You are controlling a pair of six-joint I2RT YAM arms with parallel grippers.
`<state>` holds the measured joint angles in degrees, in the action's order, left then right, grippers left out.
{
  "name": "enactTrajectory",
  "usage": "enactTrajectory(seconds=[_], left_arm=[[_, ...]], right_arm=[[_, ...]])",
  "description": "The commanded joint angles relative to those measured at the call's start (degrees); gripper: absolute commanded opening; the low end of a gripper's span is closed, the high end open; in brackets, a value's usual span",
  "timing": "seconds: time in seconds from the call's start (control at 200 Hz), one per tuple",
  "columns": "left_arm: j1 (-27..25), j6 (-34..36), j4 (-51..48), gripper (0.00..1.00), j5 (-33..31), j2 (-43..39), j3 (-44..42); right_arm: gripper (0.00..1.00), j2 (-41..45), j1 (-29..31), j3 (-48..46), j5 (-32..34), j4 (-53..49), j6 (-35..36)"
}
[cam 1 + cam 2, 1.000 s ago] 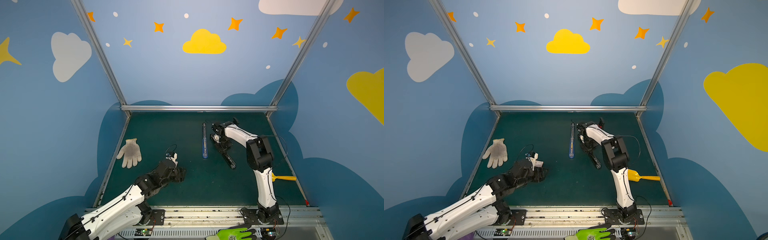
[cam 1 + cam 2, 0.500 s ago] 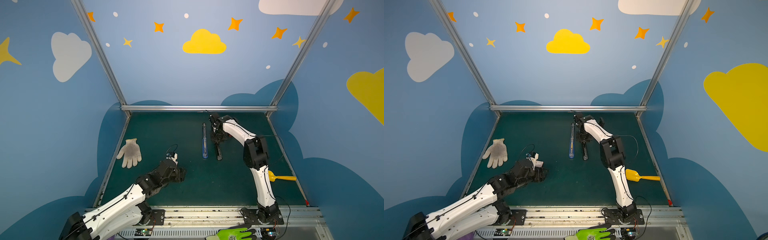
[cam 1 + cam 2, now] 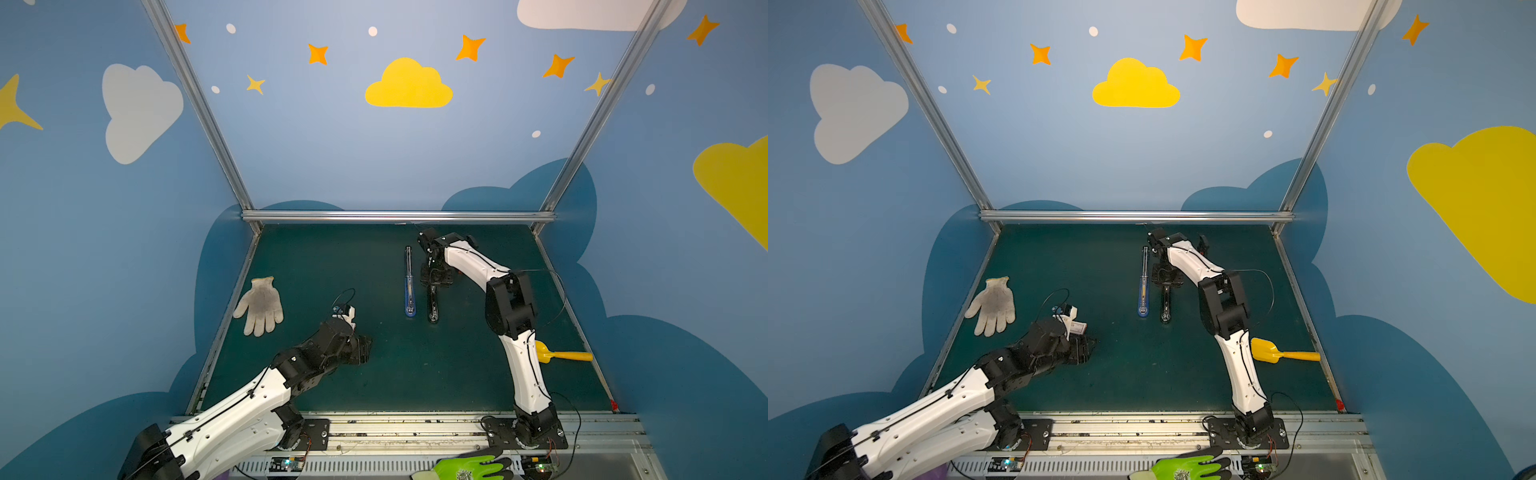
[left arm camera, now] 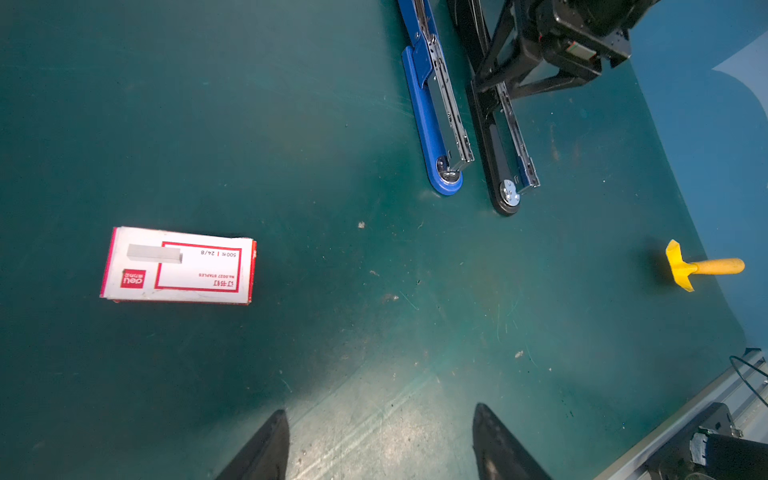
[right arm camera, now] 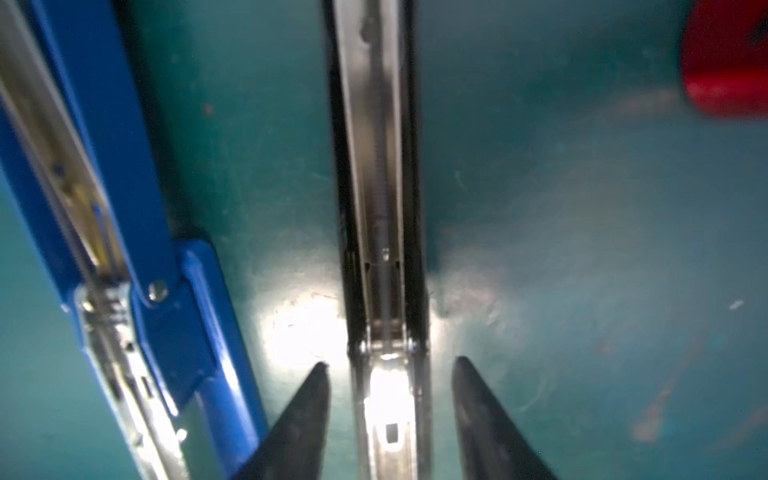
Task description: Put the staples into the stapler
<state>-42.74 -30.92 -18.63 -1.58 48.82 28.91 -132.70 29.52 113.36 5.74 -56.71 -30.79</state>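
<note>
Green mat (image 3: 374, 374) now shows the black stapler (image 3: 432, 303) swung parallel to the blue stapler (image 3: 409, 291), right claw (image 5: 388, 362) freshly released astride it, staples (image 4: 178, 266) boxed ahead of the spread, empty left claw (image 4: 379, 408), ready for loading.

Small flat white cardboard staples box w/ red frame (image 4: 178, 266), upside down in left wrist view: "deli" on red square, "STAPLES", "24/8", "500". Nothing else legible.
</note>
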Motion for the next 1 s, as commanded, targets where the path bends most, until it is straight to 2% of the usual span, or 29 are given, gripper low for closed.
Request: enactTrajectory(seconds=[0.0,0.01,0.02,0.035,0.04,0.15,0.3,0.376,0.481,0.531,0.581,0.611,0.631,0.651,0.681,0.751,0.876,0.996], left_arm=[[0.16,-0.19,-0.66,0.69,-0.17,-0.13,1.04],[0.19,-0.19,-0.63,0.69,-0.24,-0.08,1.12],[0.2,-0.15,-0.62,0.69,-0.26,-0.12,1.21],[0.19,-0.1,-0.69,0.69,-0.26,-0.07,1.31],[0.2,-0.15,-0.7,0.69,-0.26,-0.01,1.32],[0.33,-0.23,-0.77,0.69,-0.64,0.14,2.16],[0.37,-1.37,-2.37,0.71,-2.87,-0.49,4.26],[0.61,-1.86,-3.22,0.76,-4.65,-1.17,4.97],[1.12,-1.81,-4.33,0.78,-6.58,-1.87,5.66],[1.41,-1.94,-5.05,0.78,-7.26,-1.89,6.06],[1.73,-2.12,-5.75,0.78,-7.89,-1.91,6.62],[2.06,-2.3,-6.17,0.78,-8.41,-1.88,6.88],[2.3,-2.51,-6.57,0.79,-8.71,-1.82,7.03],[2.62,-2.69,-6.84,0.79,-8.97,-1.74,7.24],[3.13,-2.89,-6.94,0.79,-9.4,-1.45,7.3],[5.12,-3.88,-8.2,0.79,-9.8,-0.74,7.93],[11.01,-5.97,-12.71,0.77,-8.25,1.66,9.79],[18.86,-6.24,-13.36,0.68,-0.98,6.3,10.56]], right_arm=[[0.56,6.64,0.41,-2.27,-0.03,0.99,0.3],[0.57,7.08,0.38,-2.62,-0.05,1.12,0.47],[0.64,7.56,0.37,-2.97,-0.03,1.37,0.68],[0.82,8.33,0.37,-3.47,-0.02,1.5,1.0],[0.83,8.6,0.37,-3.53,-0.07,1.51,1.09],[0.84,13.5,0.92,-6.0,-0.02,1.94,3.19],[0.84,23.81,3.88,-13.34,-2.65,7.89,9.35],[0.84,28.83,5.03,-17.36,-3.1,10.28,9.87],[0.85,35.11,5.21,-23.46,-5.68,14.27,8.15],[0.87,38.04,4.59,-27.46,-11.06,17.66,7.26],[0.87,40.4,3.08,-32.45,-20.62,23.49,6.54],[0.87,41.57,2.08,-36.6,-29.87,29.45,6.27],[0.87,41.93,1.7,-38.25,-32.97,32.11,7.11],[0.86,42.38,1.52,-40.09,-35.45,34.89,6.7],[0.75,43.13,1.7,-42.59,-37.72,38.18,6.28],[0.59,43.91,2.96,-44.59,-37.42,37.92,6.29],[0.55,46.57,5.38,-49.61,-37.94,39.72,6.91],[0.51,49.92,7.64,-56.25,-37.06,46.02,6.65]])
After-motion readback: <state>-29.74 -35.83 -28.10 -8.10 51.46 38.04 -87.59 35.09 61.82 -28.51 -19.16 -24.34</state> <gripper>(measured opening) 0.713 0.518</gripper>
